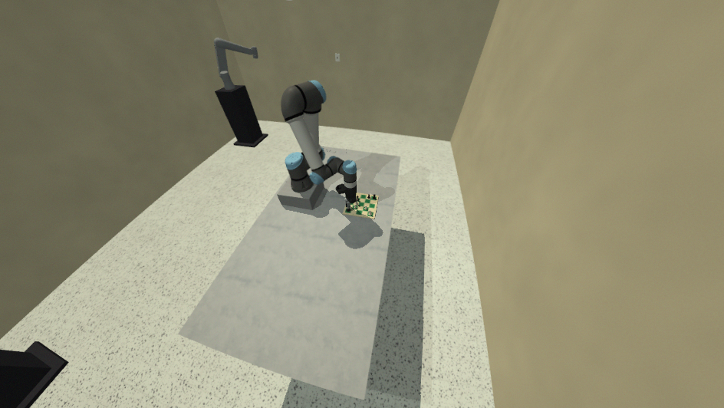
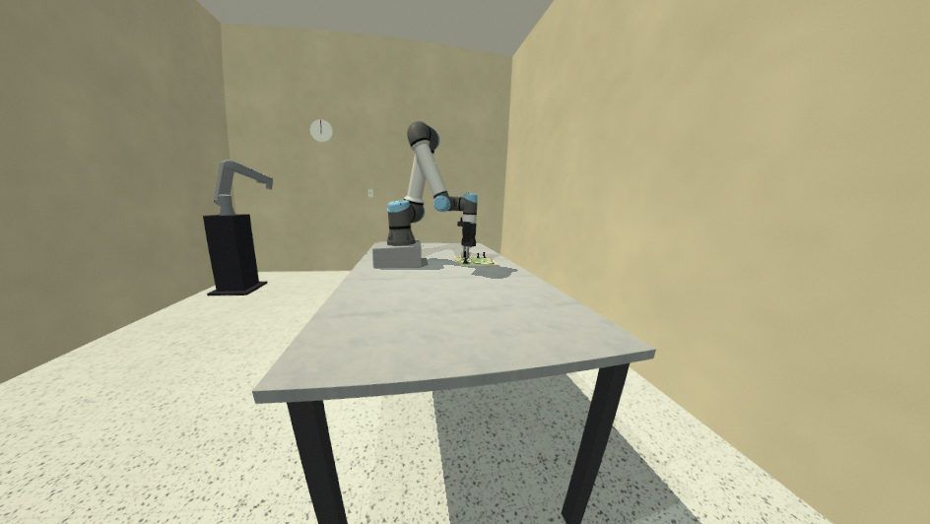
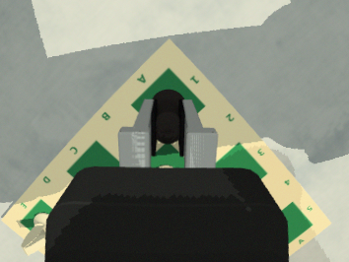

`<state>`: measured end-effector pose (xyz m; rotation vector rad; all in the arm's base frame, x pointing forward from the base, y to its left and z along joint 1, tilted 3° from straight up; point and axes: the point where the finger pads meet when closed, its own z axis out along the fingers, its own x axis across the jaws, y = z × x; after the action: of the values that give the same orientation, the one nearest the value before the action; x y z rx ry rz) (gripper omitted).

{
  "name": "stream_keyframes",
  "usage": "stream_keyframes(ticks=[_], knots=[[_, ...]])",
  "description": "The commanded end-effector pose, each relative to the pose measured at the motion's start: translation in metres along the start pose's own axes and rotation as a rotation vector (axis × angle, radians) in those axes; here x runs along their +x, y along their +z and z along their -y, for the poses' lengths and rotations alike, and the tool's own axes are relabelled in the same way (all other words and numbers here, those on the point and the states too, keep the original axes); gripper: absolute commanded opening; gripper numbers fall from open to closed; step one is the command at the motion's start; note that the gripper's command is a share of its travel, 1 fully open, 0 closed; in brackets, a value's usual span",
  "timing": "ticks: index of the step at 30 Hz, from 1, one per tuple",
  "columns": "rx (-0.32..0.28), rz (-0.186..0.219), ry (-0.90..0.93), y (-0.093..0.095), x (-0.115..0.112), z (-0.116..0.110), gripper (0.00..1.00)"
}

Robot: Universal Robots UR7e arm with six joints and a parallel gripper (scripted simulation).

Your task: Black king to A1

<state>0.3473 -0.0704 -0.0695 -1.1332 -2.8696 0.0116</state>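
Black king is sitting clamped between the two grey fingers, which are pressing on it from either side at a narrow spread; in the wrist view the piece is hanging over the corner of the board where the letter A and the digit 1 are meeting, with the green corner square showing just beyond its head; whether its base is touching the square or hanging above it cannot be told. The gripper is pointing straight down at the near-left corner of the board in the top view; a few other dark pieces are standing upright further along the board, well apart from the fingers, and a pale piece is showing at the left edge of the wrist view. The arm is folding down from its raised elbow to the board, standing on a grey block on the counter; the board is lying near that block. A second grey arm is standing on a black pedestal on the floor by the left wall; a round clock is hanging on the far wall.
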Motion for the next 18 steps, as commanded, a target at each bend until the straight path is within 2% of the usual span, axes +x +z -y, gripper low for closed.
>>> stream_keyframes(ticks=[1,18], knots=[[0.001,-0.003,0.001,0.0012,0.0017,0.0011,0.0],[0.002,-0.005,0.001,0.0035,0.0025,0.0013,0.0]])
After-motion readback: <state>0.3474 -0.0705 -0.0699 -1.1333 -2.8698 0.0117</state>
